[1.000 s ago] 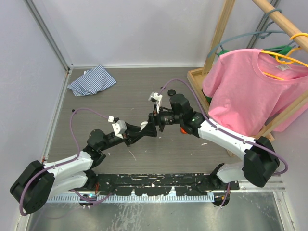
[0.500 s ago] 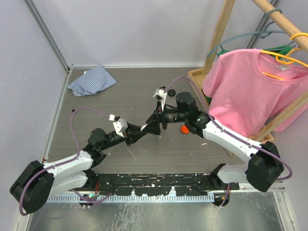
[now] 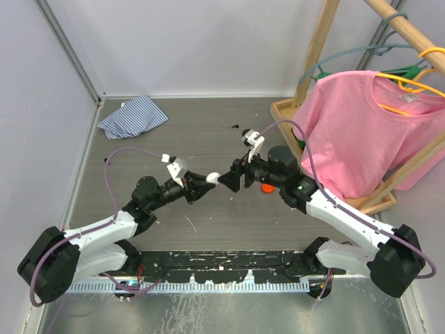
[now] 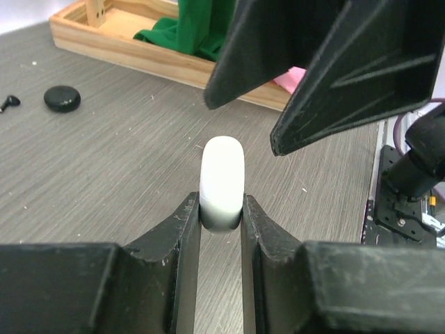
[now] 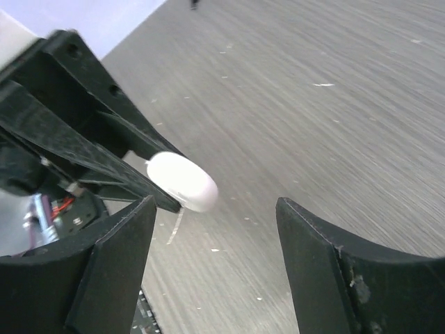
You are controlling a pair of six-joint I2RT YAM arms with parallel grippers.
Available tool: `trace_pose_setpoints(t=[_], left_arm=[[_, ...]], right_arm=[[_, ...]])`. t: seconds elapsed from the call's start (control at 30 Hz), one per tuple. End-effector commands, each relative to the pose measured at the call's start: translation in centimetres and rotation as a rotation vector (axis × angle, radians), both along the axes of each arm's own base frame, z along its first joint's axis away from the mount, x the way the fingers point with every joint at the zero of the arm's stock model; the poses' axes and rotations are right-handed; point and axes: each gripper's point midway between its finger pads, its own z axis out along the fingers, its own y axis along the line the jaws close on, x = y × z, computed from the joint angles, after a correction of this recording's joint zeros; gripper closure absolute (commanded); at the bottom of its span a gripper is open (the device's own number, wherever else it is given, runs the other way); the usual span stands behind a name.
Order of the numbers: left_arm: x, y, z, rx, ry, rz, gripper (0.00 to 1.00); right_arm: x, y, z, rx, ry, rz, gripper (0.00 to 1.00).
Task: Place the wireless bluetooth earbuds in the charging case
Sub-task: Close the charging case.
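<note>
Clamping the white charging case in the left gripper, with both fingers drawn in tight against its flat faces. Gripping only the lower part and leaving the rounded upper half sticking out past the fingertips. Holding it edge-on and raised above the worktop, near the middle of the surface as seen from the top camera.

Facing it with the right gripper, spread wide and grasping nothing. Pointing both of its dark fingers toward the case from the opposite side, tips close to it but apart from it. Showing, from the right wrist, the pale oval of the case jutting out of the left gripper ahead of the parted right fingers.

Leaving a black earbud lying on the worktop toward the far side, well apart from both grippers and just beside a round black case. Leaving a small red object on the worktop right next to the right arm. Being unable to tell, at that size, whether earbud or case.

Backing onto a wooden tray with a green cloth inside it, along the far right. Hanging a pink T-shirt from a hanger over that side. Leaving a striped cloth crumpled in the far left corner.
</note>
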Motion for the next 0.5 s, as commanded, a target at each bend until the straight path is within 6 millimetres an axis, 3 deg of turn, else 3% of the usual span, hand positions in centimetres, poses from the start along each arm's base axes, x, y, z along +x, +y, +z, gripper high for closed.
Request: trace_pose_setpoints(t=[0.0,0.27,0.43,0.47], left_arm=[[1.4,-0.6,1.0,-0.032,0.138,0.043,0.98],[1.4,-1.8,-0.6,-0.023,0.416,0.036,0.96],[1.5,-3.5,-3.0,0.0,0.604,0.041,0.92],[1.7,-4.2,-4.5,0.023,0.653,0.041,0.91]], right_arm=[[2.8,-3.1,1.3,0.026,-0.116,-0.242,0.23],[3.3,-8.0,-0.6,-0.002,-0.21,-0.46,0.21],[3.2,-10.1,-1.6,0.027,-0.27,-0.542,0.21],[3.2,-10.4,-1.8,0.034,-0.282,-0.557,0.21]])
